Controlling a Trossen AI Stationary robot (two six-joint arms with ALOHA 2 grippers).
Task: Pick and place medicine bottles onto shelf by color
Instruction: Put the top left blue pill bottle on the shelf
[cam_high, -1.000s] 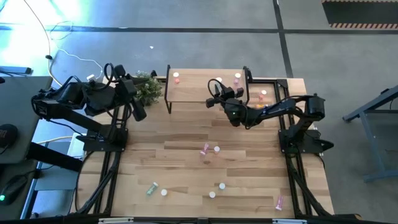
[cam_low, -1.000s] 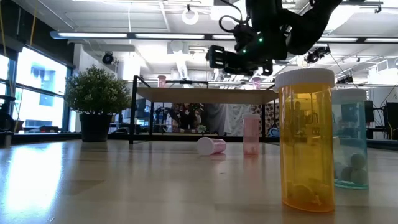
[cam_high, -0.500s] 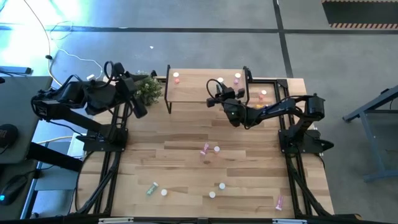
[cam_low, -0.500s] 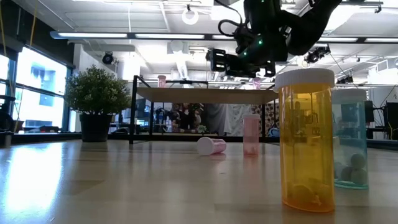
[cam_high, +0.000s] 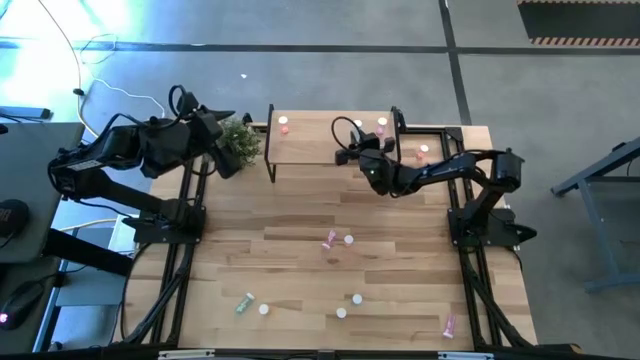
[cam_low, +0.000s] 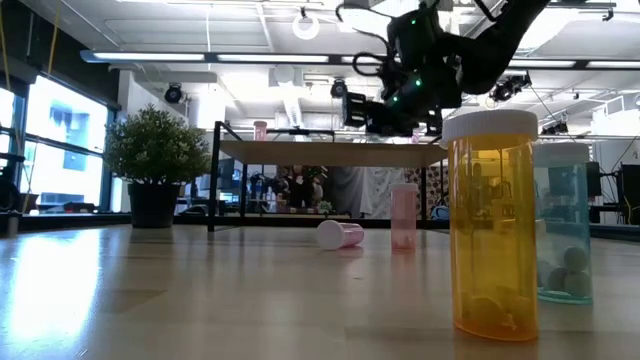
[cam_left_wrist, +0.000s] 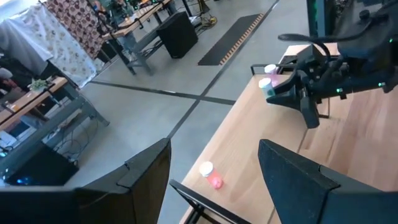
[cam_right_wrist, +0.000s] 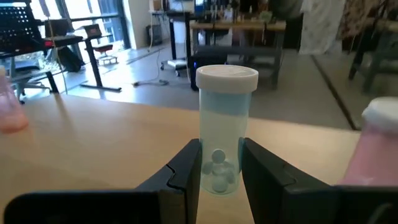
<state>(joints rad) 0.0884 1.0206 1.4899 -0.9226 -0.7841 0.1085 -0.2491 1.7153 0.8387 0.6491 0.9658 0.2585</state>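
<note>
While left gripper (cam_high: 222, 122) waits part open far left by plant (cam_high: 238, 143), right gripper (cam_right_wrist: 217, 163) hangs over shelf (cam_high: 310, 150), fingers clamped on pale green bottle (cam_right_wrist: 223, 144) (white cap, upright); pink bottle (cam_high: 284, 125) at shelf's far-left corner.

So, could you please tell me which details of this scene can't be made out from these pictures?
- High view: what the right tool holds is too small to make out; the right wrist view shows a pale green bottle.
- Right wrist view: whether that bottle touches the shelf is hidden by the fingers.
- Low view: the yellow bottle hides part of the teal one.
- High view: the colours of the upright bottles near the front edge are hidden under their caps.
</note>
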